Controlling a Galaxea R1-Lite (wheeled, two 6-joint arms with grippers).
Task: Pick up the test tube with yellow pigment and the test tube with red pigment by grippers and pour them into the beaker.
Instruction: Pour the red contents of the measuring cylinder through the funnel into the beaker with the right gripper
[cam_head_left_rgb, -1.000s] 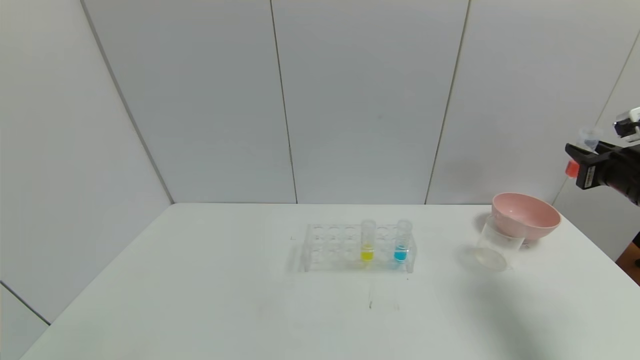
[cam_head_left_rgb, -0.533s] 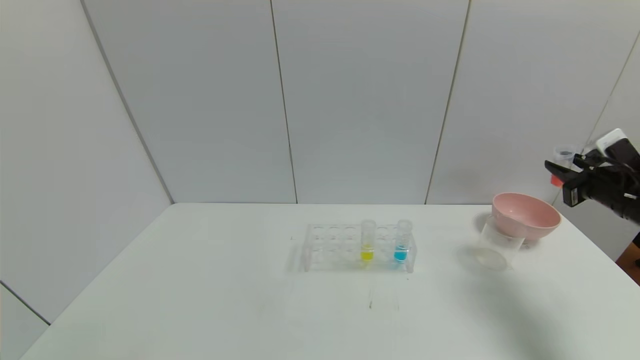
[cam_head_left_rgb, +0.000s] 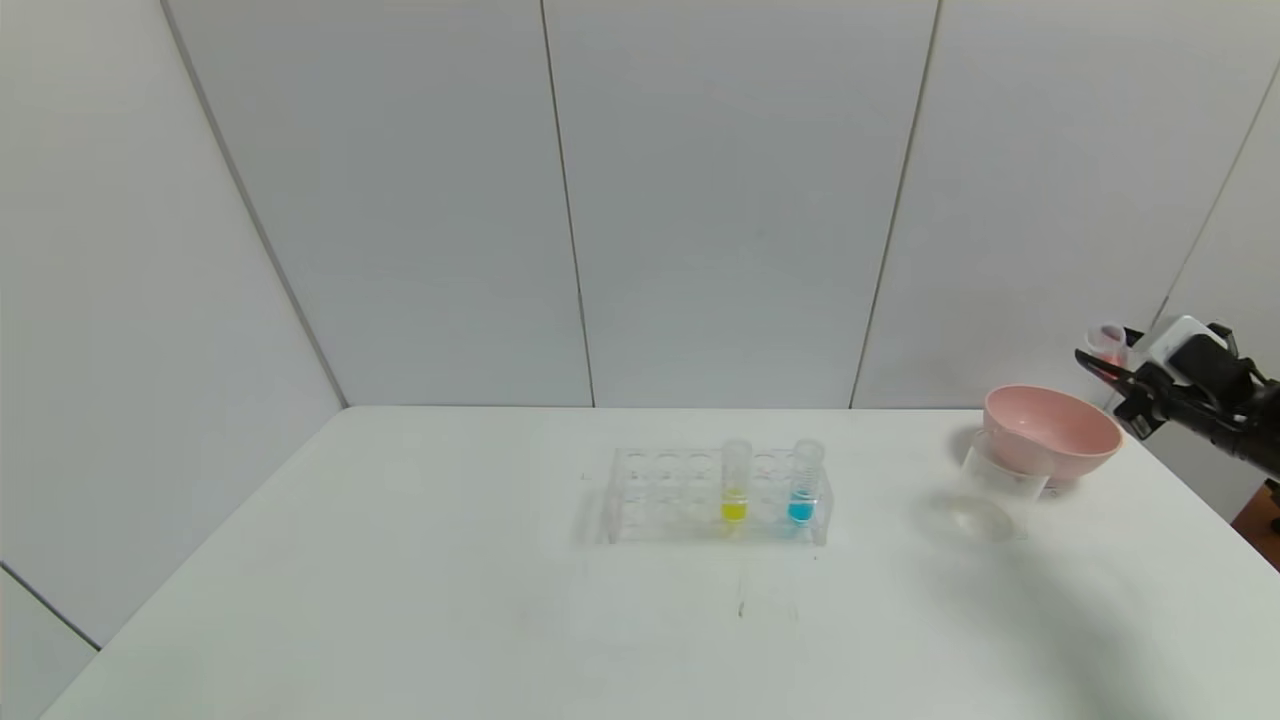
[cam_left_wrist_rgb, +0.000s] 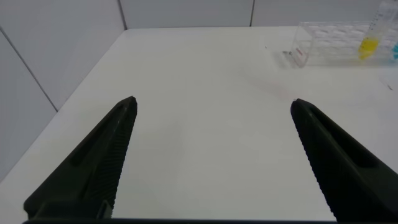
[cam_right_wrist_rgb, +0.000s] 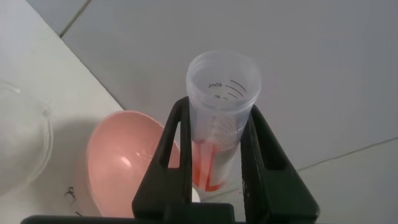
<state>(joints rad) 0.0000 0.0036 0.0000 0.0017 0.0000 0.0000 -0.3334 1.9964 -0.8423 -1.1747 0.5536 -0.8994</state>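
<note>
I find the task roughly at its first pour, not completed. My right gripper (cam_head_left_rgb: 1100, 362) is clamped on the test tube with red pigment (cam_right_wrist_rgb: 221, 112), tipped over near the pink bowl (cam_head_left_rgb: 1050, 430) at the table's right; red liquid streaks along the tube's wall. The beaker (cam_head_left_rgb: 990, 495) stands just beside the bowl, on its near side, and appears colourless; I cannot tell whether any red has reached it. The test tube with yellow pigment (cam_head_left_rgb: 735, 480) stands upright in the clear rack (cam_head_left_rgb: 660, 495), next to a blue tube (cam_head_left_rgb: 804, 482), untouched. My left gripper (cam_left_wrist_rgb: 211, 155) hangs with jaws spread wide, holding nothing, well apart from the rack. The yellow tube's pickup and pour remain outstanding.
</note>
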